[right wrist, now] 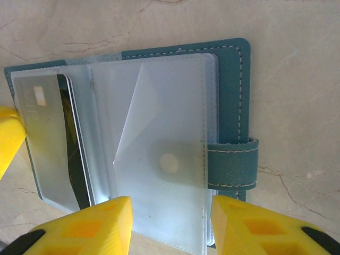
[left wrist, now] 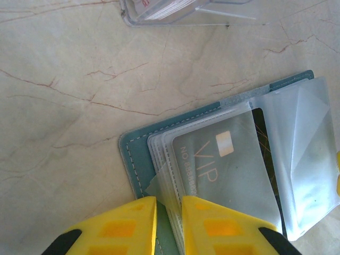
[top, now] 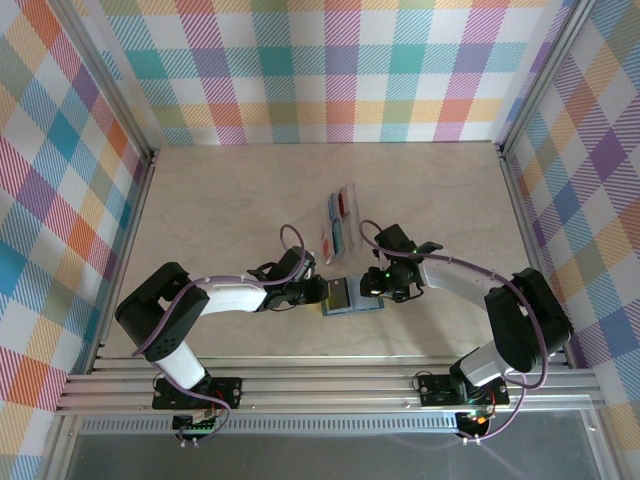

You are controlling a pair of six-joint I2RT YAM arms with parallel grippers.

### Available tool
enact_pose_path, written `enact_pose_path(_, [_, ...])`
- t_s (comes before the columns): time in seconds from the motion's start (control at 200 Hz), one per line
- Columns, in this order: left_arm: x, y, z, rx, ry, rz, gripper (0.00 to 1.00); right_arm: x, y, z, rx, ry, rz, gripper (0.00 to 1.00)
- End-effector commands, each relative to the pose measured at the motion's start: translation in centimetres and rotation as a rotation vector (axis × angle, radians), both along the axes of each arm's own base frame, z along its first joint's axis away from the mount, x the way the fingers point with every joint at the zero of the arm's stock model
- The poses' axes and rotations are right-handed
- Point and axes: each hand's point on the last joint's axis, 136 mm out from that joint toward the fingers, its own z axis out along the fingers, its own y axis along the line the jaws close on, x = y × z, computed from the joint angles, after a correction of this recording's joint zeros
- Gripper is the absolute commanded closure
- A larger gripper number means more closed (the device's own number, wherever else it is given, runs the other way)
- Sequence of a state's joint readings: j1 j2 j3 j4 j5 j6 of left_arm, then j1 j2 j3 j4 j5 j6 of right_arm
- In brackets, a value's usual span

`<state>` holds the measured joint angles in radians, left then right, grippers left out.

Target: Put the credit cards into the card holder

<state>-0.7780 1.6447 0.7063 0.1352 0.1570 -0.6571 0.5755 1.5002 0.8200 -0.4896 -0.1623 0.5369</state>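
Note:
The teal card holder (top: 350,300) lies open on the table between both grippers. Its clear sleeves are fanned over the teal cover (left wrist: 135,154). A pale grey card (left wrist: 228,170) marked VIP sits in a sleeve, with a yellow-black card (left wrist: 263,138) behind it. My left gripper (left wrist: 170,199) is shut on the sleeve edges at the holder's left end. My right gripper (right wrist: 171,204) stands open over the right sleeve page, one finger by the strap on the cover (right wrist: 231,79). The grey card (right wrist: 45,138) shows here too. Red and blue cards (top: 340,215) lie behind the holder.
A clear plastic tray (left wrist: 212,13) holding the loose cards sits just beyond the holder, mid-table. Plaid walls with metal frame posts (top: 150,155) close the table on three sides. Both arms (top: 230,295) reach in low from the near edge.

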Motion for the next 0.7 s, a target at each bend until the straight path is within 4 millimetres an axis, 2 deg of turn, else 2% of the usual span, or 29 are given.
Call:
enact_pose_path(0.0, [-0.9, 0.4, -1.1, 0.038, 0.019, -0.024, 0.8, -0.2, 0.4, -0.2, 0.021, 0.018, 0.016, 0.56])
enact_pose_path(0.3, [-0.8, 0.3, -1.2, 0.038, 0.023, -0.025, 0.8, -0.5, 2.7, 1.5, 0.172, 0.01, 0.061, 0.65])
enact_pose_path(0.53, [-0.9, 0.2, -1.0, 0.031, 0.022, -0.03, 0.8, -0.6, 4.2, 1.4, 0.23, 0.037, 0.081, 0.66])
enact_pose_path(0.695, [-0.9, -0.2, -0.9, 0.018, 0.03, -0.034, 0.8, -0.8, 6.6, 1.7, 0.28, 0.042, 0.123, 0.66])
